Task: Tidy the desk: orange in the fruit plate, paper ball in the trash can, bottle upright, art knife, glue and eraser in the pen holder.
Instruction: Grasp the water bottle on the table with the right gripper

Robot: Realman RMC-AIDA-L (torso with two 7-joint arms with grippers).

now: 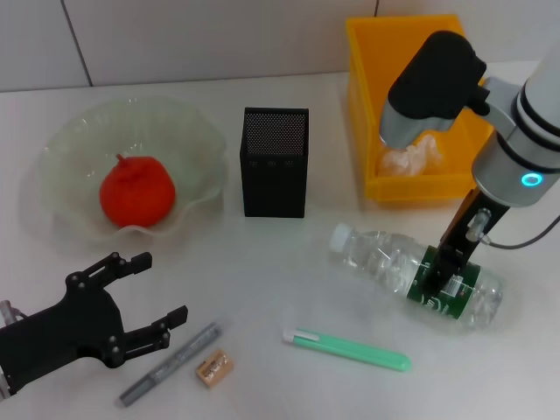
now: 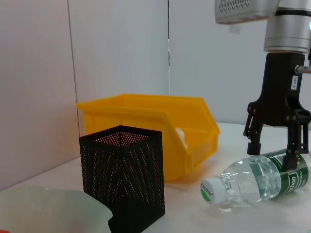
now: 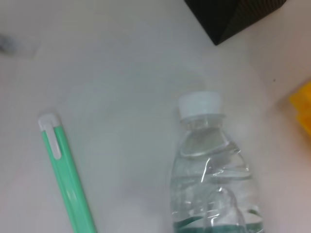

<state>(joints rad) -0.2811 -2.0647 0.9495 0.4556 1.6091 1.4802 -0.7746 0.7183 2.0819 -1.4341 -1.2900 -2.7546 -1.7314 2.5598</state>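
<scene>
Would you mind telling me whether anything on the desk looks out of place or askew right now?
The bottle lies on its side near the trash can, with the right tool straddling its green label. Nothing appears spilled.

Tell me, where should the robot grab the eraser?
Pinch the eraser across its short sides, coming straight down from above. It lies flat on the desk, so only its top is open. A grey pen lies close beside it, so keep the left gripper fingers clear of that.

bottle (image 2: 257, 180) cap – green print, unreadable | bottle label – white lettering, illegible | no other text legible
</scene>
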